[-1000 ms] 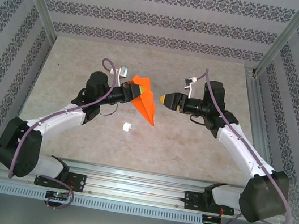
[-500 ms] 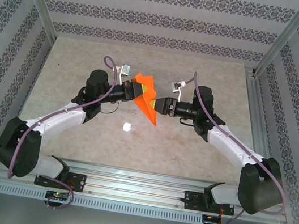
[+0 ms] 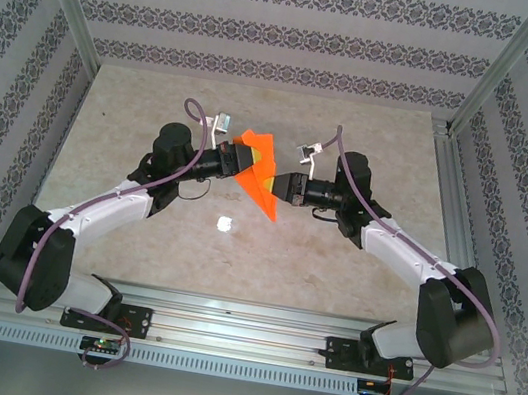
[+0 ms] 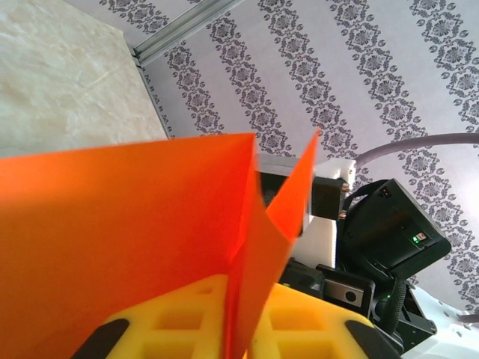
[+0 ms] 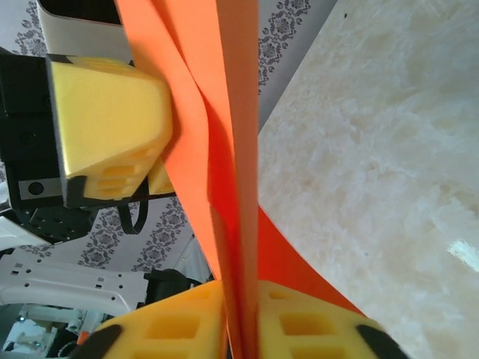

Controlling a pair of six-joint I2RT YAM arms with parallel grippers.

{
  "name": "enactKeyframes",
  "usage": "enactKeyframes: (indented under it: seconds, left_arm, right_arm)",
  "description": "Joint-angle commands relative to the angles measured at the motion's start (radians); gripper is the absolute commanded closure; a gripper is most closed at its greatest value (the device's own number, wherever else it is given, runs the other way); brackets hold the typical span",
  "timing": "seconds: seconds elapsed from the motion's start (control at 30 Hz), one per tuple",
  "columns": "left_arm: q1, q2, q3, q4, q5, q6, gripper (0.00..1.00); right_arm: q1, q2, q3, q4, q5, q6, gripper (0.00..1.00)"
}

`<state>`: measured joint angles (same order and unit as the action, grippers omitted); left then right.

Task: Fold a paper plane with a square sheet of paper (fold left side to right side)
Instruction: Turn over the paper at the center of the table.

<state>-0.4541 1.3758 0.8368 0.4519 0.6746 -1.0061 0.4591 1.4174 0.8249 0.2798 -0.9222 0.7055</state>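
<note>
While the pale marbled desk (image 3: 333, 270) spreads across the overhead view, the left arm (image 3: 110, 207) reaches in from 7 o'clock and the right arm (image 3: 406, 257) from 5 o'clock. They meet a little toward 12 o'clock of the desk's middle. Between them hangs the paper plane (image 3: 260, 172), bright orange, creased into a pointed shape, its broad end toward 12 o'clock and its sharp tip toward 5 o'clock, lifted off the desk. The left end effector (image 3: 240, 161) grips it from the 9 o'clock side. In the left wrist view its yellow fingers (image 4: 299, 329) sit pressed together against either face of the orange sheet (image 4: 135, 247), clamped on it. The right end effector (image 3: 286, 189) takes the plane from the 3 o'clock side near the tip. In the right wrist view its yellow pads (image 5: 299, 321) are drawn tight onto the folded layers (image 5: 239, 149) running up between them. A small white shiny spot (image 3: 224, 222) lies on the desk at 7 o'clock of the plane, apart from it.
</note>
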Motion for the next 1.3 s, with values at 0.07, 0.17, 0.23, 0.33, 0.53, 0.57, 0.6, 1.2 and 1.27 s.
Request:
enactKeyframes:
  seconds: [0.07, 0.17, 0.23, 0.33, 0.53, 0.57, 0.6, 1.2, 1.27]
  left_arm:
    - [-0.006, -0.041, 0.02, -0.085, -0.023, 0.077, 0.69]
    - [0.021, -0.101, 0.03, -0.199, -0.044, 0.136, 0.5]
    - [0.058, -0.16, 0.042, -0.308, -0.065, 0.178, 0.41]
    - [0.105, -0.234, 0.078, -0.491, -0.112, 0.202, 0.29]
    - [0.101, -0.213, 0.262, -0.852, -0.157, 0.11, 0.24]
    - [0.098, -0.209, 0.278, -0.876, -0.162, 0.085, 0.24]
    - [0.095, -0.209, 0.29, -0.878, -0.161, 0.058, 0.24]
    - [-0.052, -0.028, 0.324, -0.918, -0.201, -0.207, 0.22]
    - [-0.065, 0.0, 0.329, -0.902, -0.201, -0.22, 0.22]
  right_arm:
    - [-0.013, -0.024, 0.052, -0.17, 0.035, -0.132, 1.0]
    - [-0.013, -0.045, 0.11, -0.39, 0.135, -0.277, 1.0]
    - [-0.004, -0.059, 0.162, -0.558, 0.26, -0.398, 1.0]
    - [0.041, -0.076, 0.228, -0.765, 0.514, -0.554, 1.0]
    - [0.223, -0.106, 0.238, -0.833, 1.114, -0.826, 1.0]
    - [0.257, -0.107, 0.23, -0.818, 1.204, -0.876, 1.0]
    - [0.298, -0.106, 0.215, -0.793, 1.301, -0.934, 1.0]
    - [0.597, -0.065, 0.009, -0.275, 1.912, -1.495, 1.0]
    - [0.608, -0.055, 0.008, -0.266, 1.922, -1.514, 1.0]
